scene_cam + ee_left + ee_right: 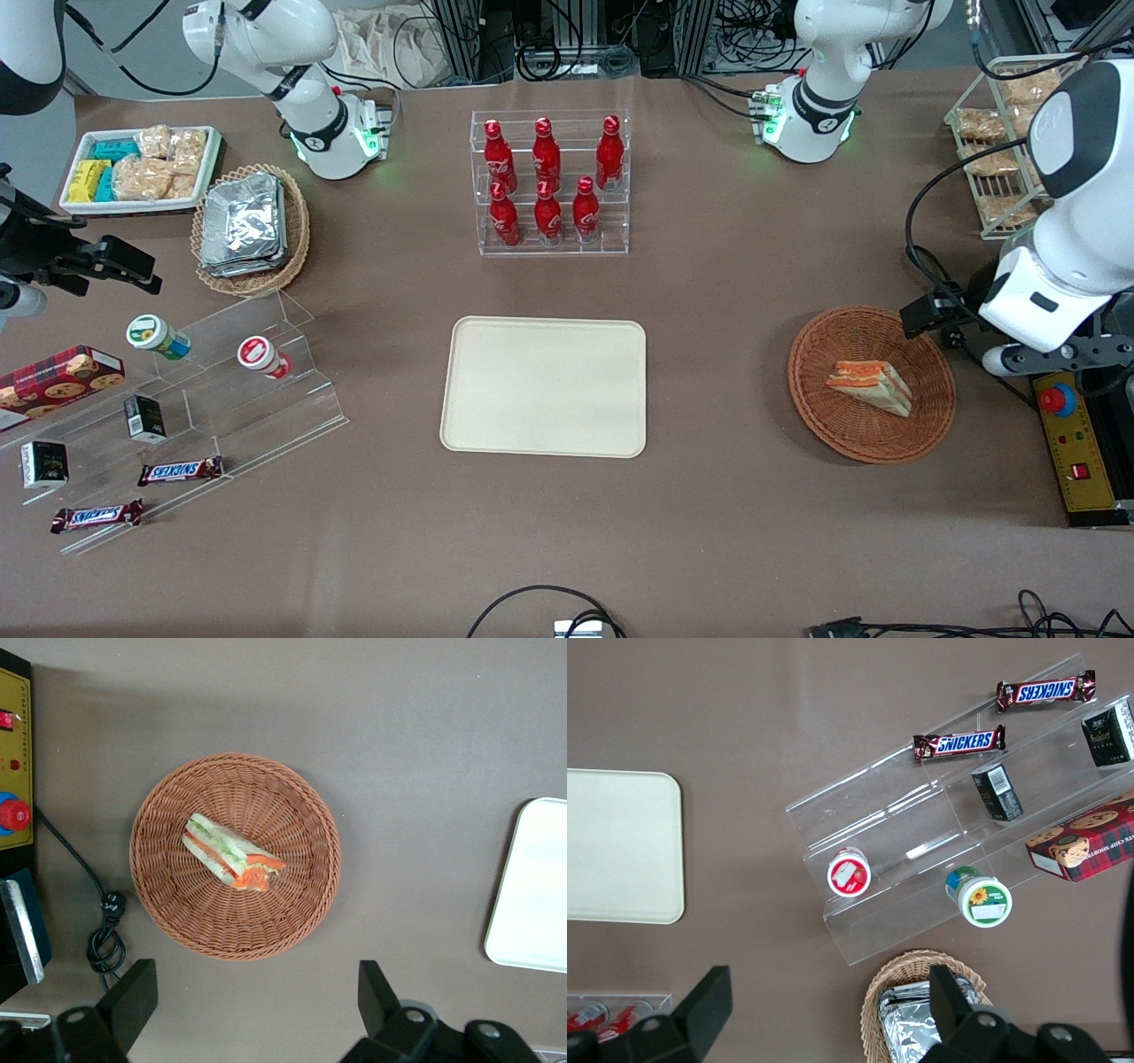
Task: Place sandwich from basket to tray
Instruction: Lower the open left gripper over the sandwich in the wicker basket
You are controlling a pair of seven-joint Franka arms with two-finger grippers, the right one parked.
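Nothing was done yet: we held our gripper [257, 1010] above the basket [159, 895], jaws spread and unladen, sandwich [229, 853] still inside, tray [540, 886] bare.

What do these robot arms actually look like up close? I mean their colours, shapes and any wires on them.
The working left arm is built of glossy white rounded shells with dark grey joint caps, and a black cable loops beside it. Its round white base glows with green lights. Its gripper is matte black, with two flat, angular fingers standing wide apart.
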